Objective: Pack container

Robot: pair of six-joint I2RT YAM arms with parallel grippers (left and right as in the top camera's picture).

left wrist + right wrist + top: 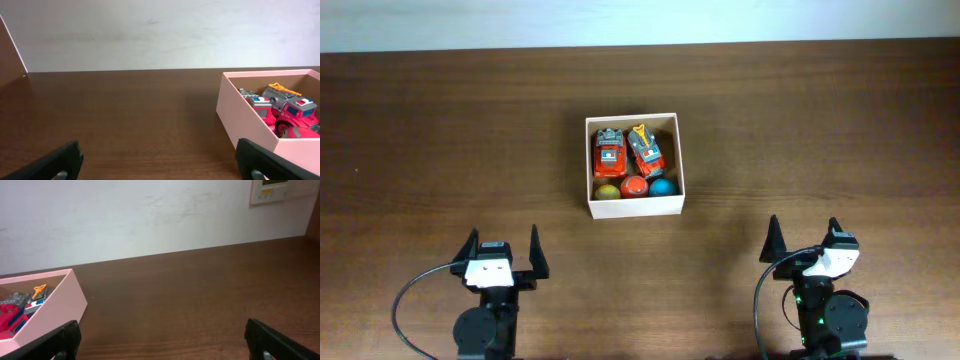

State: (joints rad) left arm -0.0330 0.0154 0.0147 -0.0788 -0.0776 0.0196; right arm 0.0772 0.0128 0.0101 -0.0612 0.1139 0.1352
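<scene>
Nearest the robot's base, the left gripper (503,236) hung well above the table (440,130) with its two dark fingers (60,161) spread wide, pinching nothing. The right gripper (803,226) sat level with it, well apart to the right, and its fingers (272,339) were spread just as wide over bare wood. A black cable (408,300) looped out beside the left arm, and another cable (758,300) ran beside the right arm.

Beyond the grippers lay a stretch of plain brown wood. Past that, roughly midway between the two arms, the container (635,207) stood flat on the table, apart from both grippers. Along its near wall three balls lay in a row: a yellowish ball (608,191), a red ball (635,187) and a blue ball (663,186), touching one another. Behind them two toy trucks lay side by side against the far wall, a red truck (609,153) on the left and a truck with an orange part (646,150) on the right.

Farther still, the table ended at a pale wall (620,20). In the right wrist view a white wall panel (272,190) showed high on it.
</scene>
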